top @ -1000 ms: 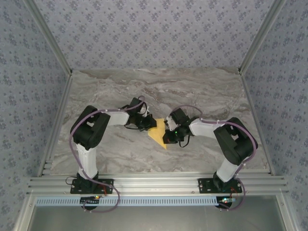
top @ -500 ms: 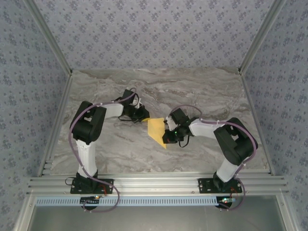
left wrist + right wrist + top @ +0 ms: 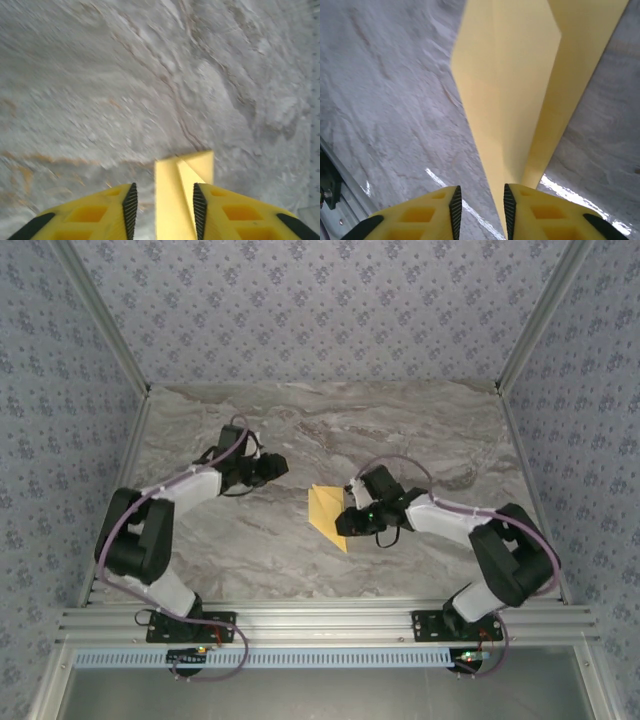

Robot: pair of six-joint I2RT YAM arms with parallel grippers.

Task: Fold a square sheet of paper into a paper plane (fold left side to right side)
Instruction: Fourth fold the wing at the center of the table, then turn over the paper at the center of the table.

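Note:
The yellow paper (image 3: 326,512) lies folded on the marble table as a narrow paper plane, flat end away from me and sharp tip (image 3: 345,548) towards the near edge. My right gripper (image 3: 342,523) sits at its right edge. In the right wrist view the right gripper (image 3: 480,202) is open, and the paper plane (image 3: 520,85) narrows down into the gap, close to the right pad (image 3: 508,207). My left gripper (image 3: 283,464) hangs open to the left, apart from the paper. In the left wrist view the left gripper (image 3: 162,202) frames the paper plane (image 3: 172,200) lying further off.
The marble tabletop (image 3: 430,430) stretches wide behind and beside the paper. An aluminium rail (image 3: 320,625) runs along the near edge by the arm bases. Patterned walls (image 3: 320,310) close in the back and sides.
My left gripper has let go of the paper's left edge, opened and pulled back to the left. My right gripper's jaws have opened in place. The paper's folded flap stands up.

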